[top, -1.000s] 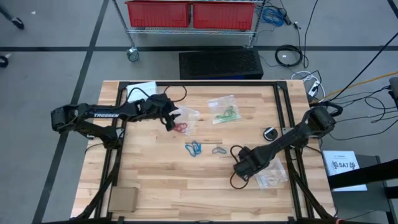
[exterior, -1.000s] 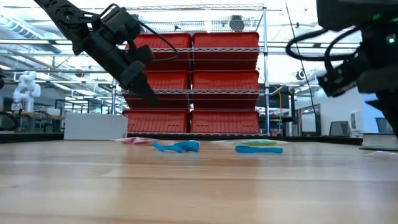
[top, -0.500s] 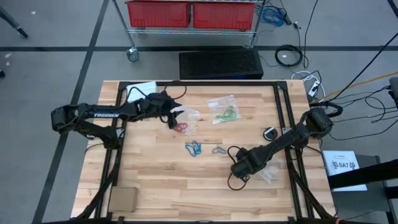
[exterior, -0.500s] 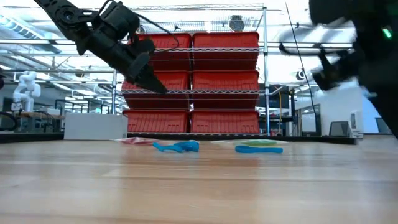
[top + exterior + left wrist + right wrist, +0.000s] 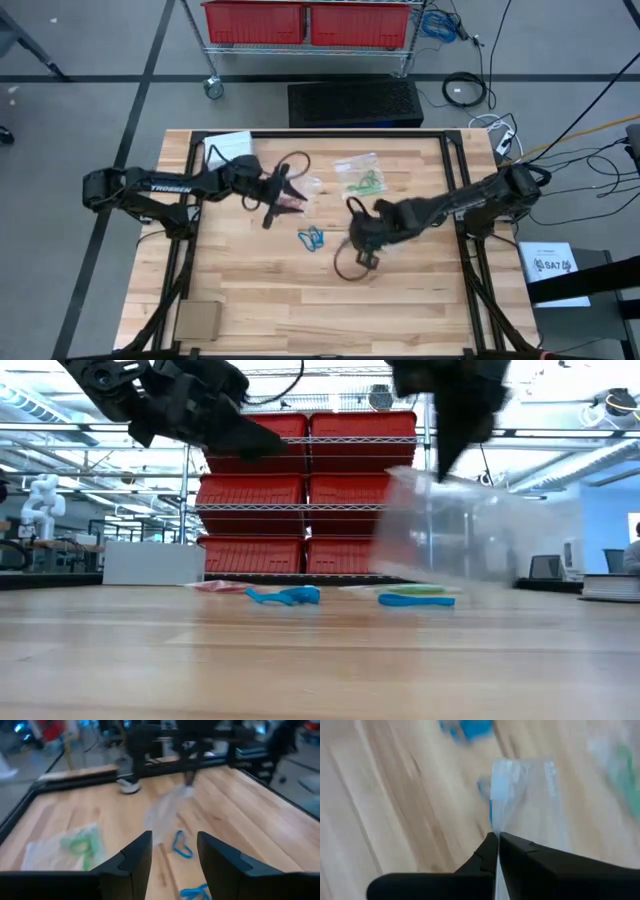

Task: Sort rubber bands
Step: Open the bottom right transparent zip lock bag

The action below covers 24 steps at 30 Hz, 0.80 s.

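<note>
Blue rubber bands lie loose at the table's middle. Red rubber bands lie in a clear bag under my left gripper. That gripper is open and holds nothing; its fingers point almost level across the table. Green rubber bands lie in another clear bag farther back. My right gripper is over the table's middle, just right of the blue bands, and is shut on a clear plastic bag. The bag also shows hanging in the left wrist view. My right gripper pinches the clear bag's upper edge between its two shut fingers. It comes from above and points steeply down. The bag hangs below the fingers, and I cannot tell whether its lower end touches the table.
Black frame rails run round the tabletop. A white box lies at the far left, a black round object at the right, and a cardboard piece at the near left. A rack of red bins stands behind the table.
My right gripper has risen from the table's near right part and swung left toward the middle. It has lifted the clear bag, which lay flat there and now hangs. My left gripper has tipped up from pointing down at the red bands to almost level.
</note>
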Each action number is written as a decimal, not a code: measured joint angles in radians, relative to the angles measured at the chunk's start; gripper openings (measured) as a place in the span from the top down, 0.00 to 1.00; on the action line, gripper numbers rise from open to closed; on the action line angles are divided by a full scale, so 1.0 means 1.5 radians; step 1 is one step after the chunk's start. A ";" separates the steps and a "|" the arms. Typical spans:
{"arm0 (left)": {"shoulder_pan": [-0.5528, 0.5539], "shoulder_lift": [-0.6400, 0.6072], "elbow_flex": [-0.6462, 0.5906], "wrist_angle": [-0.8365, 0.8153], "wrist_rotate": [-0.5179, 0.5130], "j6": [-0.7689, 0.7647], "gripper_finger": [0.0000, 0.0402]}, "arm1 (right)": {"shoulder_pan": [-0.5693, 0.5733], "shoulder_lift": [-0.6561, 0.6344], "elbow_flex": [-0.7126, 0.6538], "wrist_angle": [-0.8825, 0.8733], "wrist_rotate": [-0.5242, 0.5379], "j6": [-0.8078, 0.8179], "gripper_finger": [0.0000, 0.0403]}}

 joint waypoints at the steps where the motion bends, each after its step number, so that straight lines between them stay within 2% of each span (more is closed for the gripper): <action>1: -0.013 0.001 0.000 0.001 -0.001 0.019 0.59 | -0.013 0.000 0.007 0.018 0.001 -0.026 1.00; 3: -0.042 0.005 0.000 0.011 -0.022 0.056 0.59 | -0.036 0.000 0.018 0.068 -0.001 -0.073 1.00; 9: -0.114 0.040 0.000 0.070 -0.155 0.138 0.59 | -0.094 0.001 0.036 0.175 -0.058 -0.156 1.00; 14: -0.136 0.065 0.000 0.104 -0.181 0.167 0.59 | -0.116 0.001 0.036 0.202 -0.102 -0.186 1.00; 19: -0.146 0.080 0.000 0.155 -0.188 0.184 0.59 | -0.117 0.001 0.036 0.209 -0.111 -0.201 1.00; 24: -0.166 0.105 0.014 0.157 -0.188 0.230 0.59 | -0.117 0.001 0.036 0.222 -0.124 -0.211 1.00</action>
